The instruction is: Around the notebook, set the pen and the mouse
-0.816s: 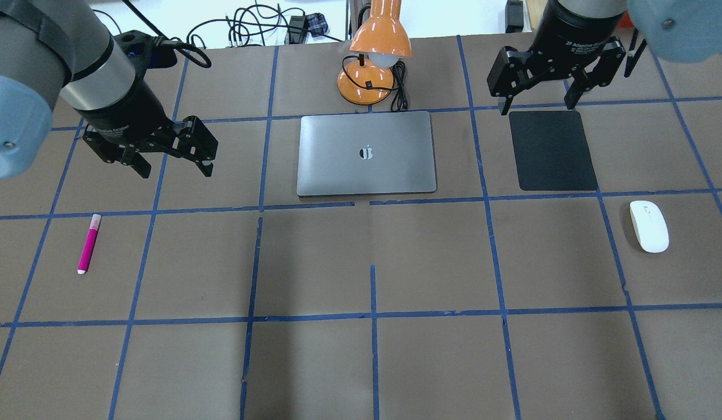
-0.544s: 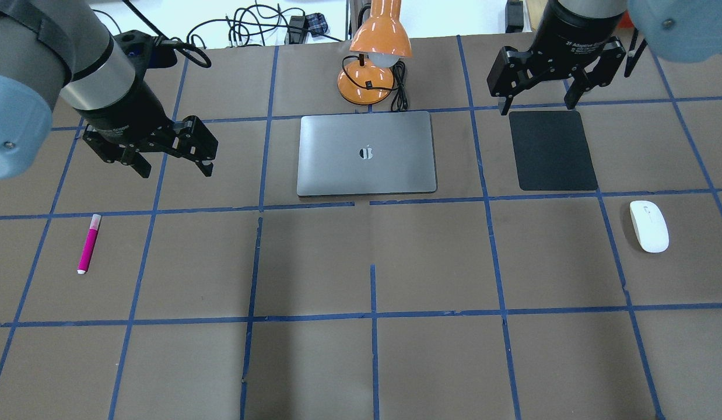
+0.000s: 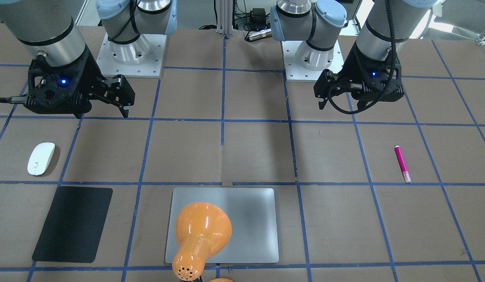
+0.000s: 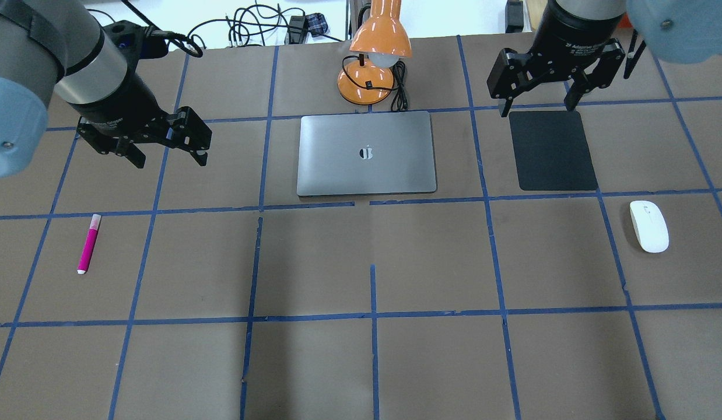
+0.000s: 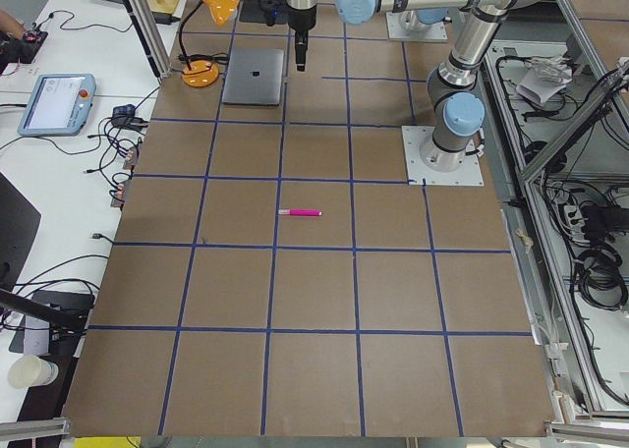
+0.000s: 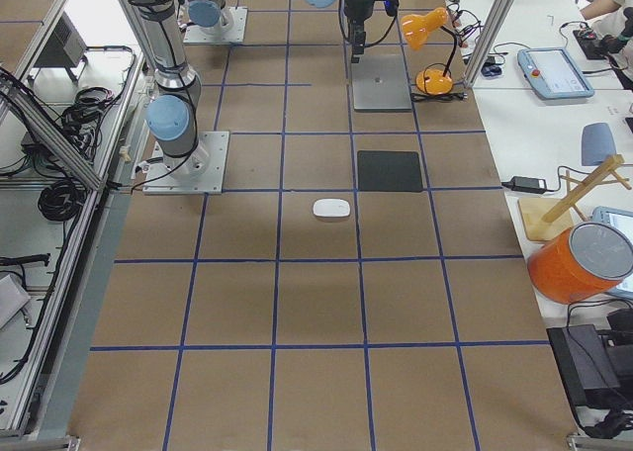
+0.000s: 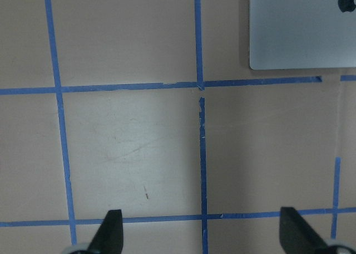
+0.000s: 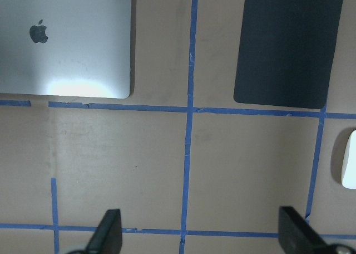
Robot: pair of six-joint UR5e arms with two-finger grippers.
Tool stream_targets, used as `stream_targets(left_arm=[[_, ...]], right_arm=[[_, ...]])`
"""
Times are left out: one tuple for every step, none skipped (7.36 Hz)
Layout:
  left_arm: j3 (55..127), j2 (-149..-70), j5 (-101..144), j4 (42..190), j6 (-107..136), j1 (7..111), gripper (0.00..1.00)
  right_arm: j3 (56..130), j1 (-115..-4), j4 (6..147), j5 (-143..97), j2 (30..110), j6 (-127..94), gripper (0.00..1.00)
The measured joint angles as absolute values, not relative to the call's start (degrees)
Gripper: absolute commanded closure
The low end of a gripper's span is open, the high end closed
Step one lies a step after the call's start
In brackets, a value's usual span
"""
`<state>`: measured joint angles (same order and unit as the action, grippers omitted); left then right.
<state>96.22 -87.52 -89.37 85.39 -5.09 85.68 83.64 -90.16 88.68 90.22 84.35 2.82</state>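
The magenta pen (image 4: 88,244) lies flat on the left side of the table, nearer the robot than my left gripper (image 4: 170,160). That gripper hangs open and holds nothing, left of the silver notebook (image 4: 367,153). In the left wrist view only a corner of the notebook (image 7: 300,28) shows, beyond the spread fingertips. The white mouse (image 4: 649,226) rests at the right, just past the near corner of a black mat. My right gripper (image 4: 537,109) hovers open just short of the mat's near edge. The right wrist view catches the mouse (image 8: 349,166) at its right border.
A black mat (image 4: 552,150) lies right of the notebook. An orange desk lamp (image 4: 375,52) stands behind the notebook, its cord beside the base. Cables (image 4: 256,26) lie beyond the far table edge. Blue tape lines grid the brown tabletop.
My left gripper has shifted a little toward the pen, toward the far left of the table. The right gripper has barely moved. The pen, mouse and notebook stay put.
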Motion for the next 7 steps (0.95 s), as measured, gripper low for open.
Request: stream_targets(left_arm=[[96.5, -87.6, -89.4, 85.2, -5.1, 85.5, 0.00], [96.7, -87.7, -89.6, 85.2, -5.1, 85.2, 0.00], [96.8, -87.7, -89.6, 85.5, -5.0, 84.5, 0.00], [96.8, -87.7, -89.7, 85.8, -5.0, 83.1, 0.00], [96.8, -87.6, -89.7, 86.2, -5.0, 81.1, 0.00], [96.8, -87.6, -89.7, 86.6, -5.1, 79.2, 0.00], [96.9, -87.6, -89.7, 86.7, -5.1, 77.7, 0.00]], right_arm=[[83.7, -90.1, 88.7, 90.4, 84.3, 2.8, 0.00], [83.7, -90.0, 88.7, 90.6, 84.3, 2.8, 0.00], [83.7, -89.9, 88.6, 90.8, 84.3, 2.9, 0.00], [84.0, -89.3, 88.6, 90.9, 84.3, 3.3, 0.00], [85.4, -87.3, 89.4, 90.9, 84.2, 4.5, 0.00], [88.2, -83.2, 91.6, 90.9, 84.2, 7.3, 0.00], [91.6, -77.8, 94.3, 91.5, 84.0, 12.0, 0.00]])
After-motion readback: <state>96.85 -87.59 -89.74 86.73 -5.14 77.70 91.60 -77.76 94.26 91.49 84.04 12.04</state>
